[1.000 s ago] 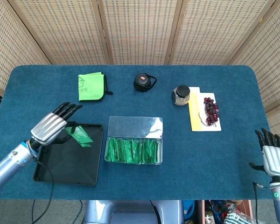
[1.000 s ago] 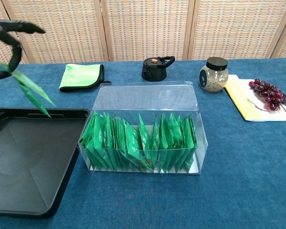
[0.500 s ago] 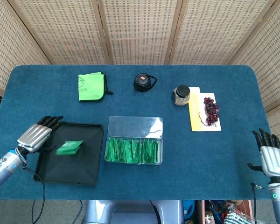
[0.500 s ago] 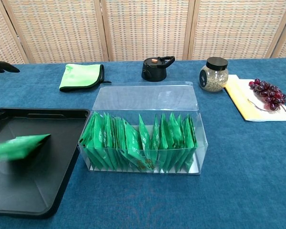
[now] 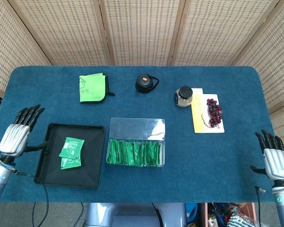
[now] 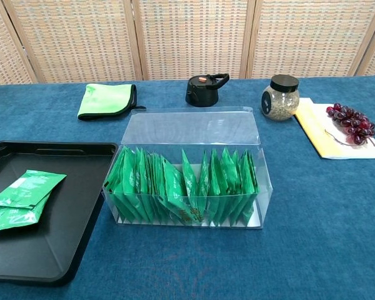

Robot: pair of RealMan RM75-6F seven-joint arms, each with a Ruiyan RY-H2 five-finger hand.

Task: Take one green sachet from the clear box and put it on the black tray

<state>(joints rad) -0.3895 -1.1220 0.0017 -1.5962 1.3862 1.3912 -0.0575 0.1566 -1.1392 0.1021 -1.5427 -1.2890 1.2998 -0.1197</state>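
Green sachets (image 5: 71, 152) lie flat on the black tray (image 5: 89, 177) at the left; the chest view shows two of them overlapping (image 6: 25, 199) on the tray (image 6: 75, 244). The clear box (image 5: 136, 126) stands to the tray's right with several green sachets upright in it (image 6: 184, 187). My left hand (image 5: 16, 135) hovers just left of the tray, fingers spread and holding nothing. My right hand (image 5: 276, 158) is open at the table's front right corner. Neither hand shows in the chest view.
A folded green cloth (image 5: 93, 88), a small black pot (image 5: 146, 83) and a lidded glass jar (image 5: 183, 96) stand along the back. Dark grapes (image 5: 214, 111) lie on a yellow and white sheet (image 5: 199, 118) at the right.
My left hand let go of two sachets, which dropped flat onto the tray, and the hand drew back to the left past the tray's edge. The right hand barely moved.
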